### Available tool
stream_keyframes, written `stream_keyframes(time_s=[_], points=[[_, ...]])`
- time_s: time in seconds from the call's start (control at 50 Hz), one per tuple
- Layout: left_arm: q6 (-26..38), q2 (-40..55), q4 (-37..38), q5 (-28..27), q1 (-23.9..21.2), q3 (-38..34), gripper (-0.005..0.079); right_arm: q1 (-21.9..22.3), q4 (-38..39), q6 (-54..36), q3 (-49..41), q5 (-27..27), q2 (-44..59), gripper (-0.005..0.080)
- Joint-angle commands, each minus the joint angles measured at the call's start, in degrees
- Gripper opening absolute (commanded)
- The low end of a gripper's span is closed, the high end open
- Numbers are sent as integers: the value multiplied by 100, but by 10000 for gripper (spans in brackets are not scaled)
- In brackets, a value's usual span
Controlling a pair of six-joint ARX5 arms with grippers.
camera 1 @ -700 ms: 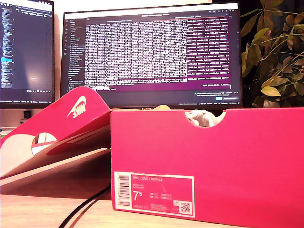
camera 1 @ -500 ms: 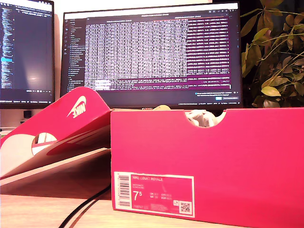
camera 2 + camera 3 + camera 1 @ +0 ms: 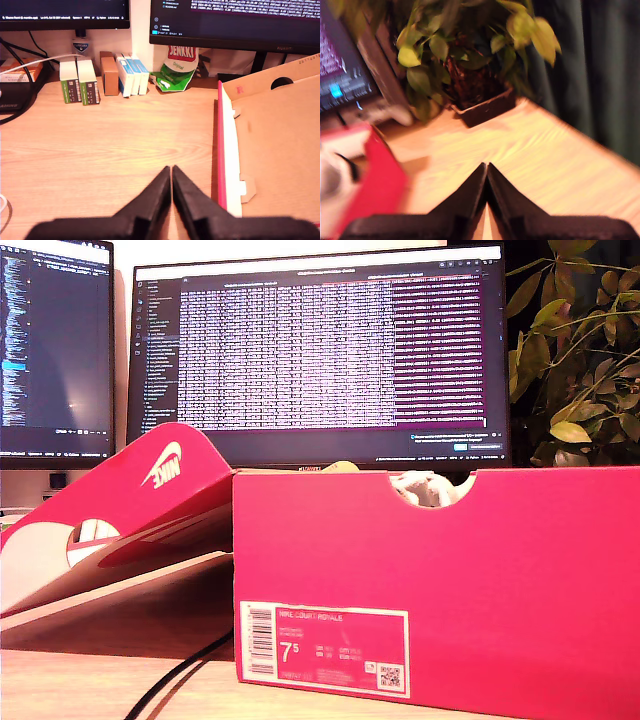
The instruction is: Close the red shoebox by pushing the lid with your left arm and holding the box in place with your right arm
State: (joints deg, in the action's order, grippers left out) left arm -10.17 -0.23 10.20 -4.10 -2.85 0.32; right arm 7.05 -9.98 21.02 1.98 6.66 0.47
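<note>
The red shoebox (image 3: 440, 570) stands open, filling the exterior view's right, with something white (image 3: 425, 490) showing in its rim notch. Its lid (image 3: 150, 500) tilts back and outward toward the exterior view's left. Neither arm appears in the exterior view. My first gripper (image 3: 171, 172) is shut on nothing, low over the wooden desk, a short way beside the lid's red edge (image 3: 220, 150) and brown inside (image 3: 272, 145). In the blurred second wrist view my second gripper (image 3: 486, 170) is shut and holds nothing, above the desk near a red box corner (image 3: 380, 180).
Two lit monitors (image 3: 320, 350) stand behind the box. A potted plant (image 3: 575, 360) at the exterior view's right is also ahead of my second gripper (image 3: 465, 65). Small cartons (image 3: 80, 82) and a green pouch (image 3: 177, 70) line the desk's back. A black cable (image 3: 180, 675) runs beneath the lid.
Only the text on the monitor has scrolled. The box and lid have not moved.
</note>
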Motion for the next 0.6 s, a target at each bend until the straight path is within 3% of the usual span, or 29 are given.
stream_keyframes(time_s=[0.0, 0.32, 0.58], points=[[-140, -44, -195, -44, 31, -168, -19, -4, 44, 328, -131, -63, -37, -12], [-490, -44, -640, -382, 31, 179, -19, -13, 413, 420, 262, -975, -37, -12], [-826, 225, -535, -645, 31, 474, -19, -13, -332, 402, 988, -1434, 212, -12]])
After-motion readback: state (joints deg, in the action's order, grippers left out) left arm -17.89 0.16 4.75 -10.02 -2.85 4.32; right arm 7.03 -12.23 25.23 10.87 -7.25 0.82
